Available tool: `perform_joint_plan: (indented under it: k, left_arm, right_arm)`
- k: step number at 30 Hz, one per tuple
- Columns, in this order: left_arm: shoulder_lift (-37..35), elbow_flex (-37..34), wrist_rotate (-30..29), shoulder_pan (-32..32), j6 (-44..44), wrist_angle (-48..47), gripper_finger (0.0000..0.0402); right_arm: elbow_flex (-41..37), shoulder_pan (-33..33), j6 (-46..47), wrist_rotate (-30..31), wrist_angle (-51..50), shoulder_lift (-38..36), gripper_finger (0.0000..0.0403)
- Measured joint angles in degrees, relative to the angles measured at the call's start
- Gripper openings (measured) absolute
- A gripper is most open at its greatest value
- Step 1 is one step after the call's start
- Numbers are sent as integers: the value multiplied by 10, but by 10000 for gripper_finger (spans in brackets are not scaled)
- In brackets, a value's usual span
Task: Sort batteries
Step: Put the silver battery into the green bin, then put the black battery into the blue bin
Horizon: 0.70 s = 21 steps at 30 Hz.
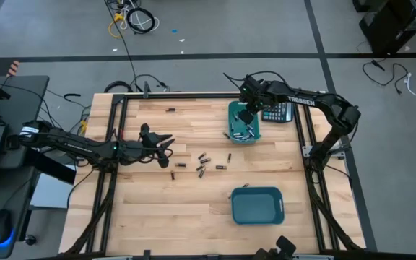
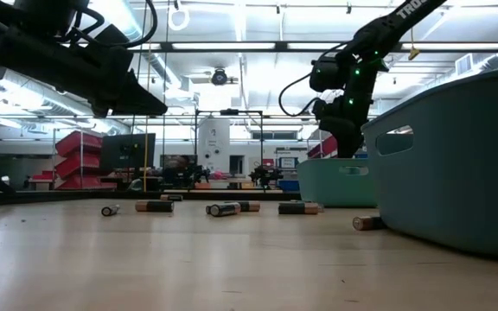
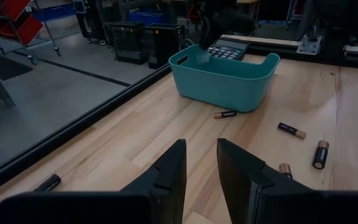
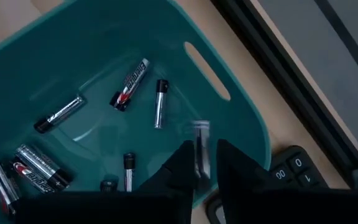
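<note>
Right end effector [image 4: 205,163] over far teal bin [image 1: 243,123], fingers narrowly parted, silver battery [image 4: 201,148] between them. Left end effector [image 3: 201,163] narrow, empty. Several silver cells binned; dark cells [image 1: 201,163] remain on tabletop [image 1: 172,209].

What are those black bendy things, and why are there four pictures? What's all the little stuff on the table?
The black bendy things are two robot arms, each ending in a two-finger gripper. Four cameras look at once: one from above, one level with the tabletop, and one on each wrist. On the wooden table lie small loose batteries, silvery and dark, two teal plastic bins and a black calculator. The bin beside the calculator holds several batteries; the other bin looks empty from above. The left gripper hangs open near the loose batteries, holding nothing. The right gripper is over the filled bin, fingers apart, with one silvery battery at its tips, which looks let go rather than gripped.
</note>
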Motion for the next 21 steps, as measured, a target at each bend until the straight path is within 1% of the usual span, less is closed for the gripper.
perform_joint_plan:
  k: [10,14,17,21]
  left_arm:
    - [0,0,0,0,-1,0,92]
    - [0,0,2,0,-1,0,92]
    - [0,0,31,0,0,0,92]
    - [0,0,93,0,10,0,92]
  right_arm:
    - [0,0,1,1,0,-1,54]
    - [0,0,9,3,-3,-16,54]
    - [0,2,9,3,-9,-31,54]
    - [0,17,10,3,-14,-64,54]
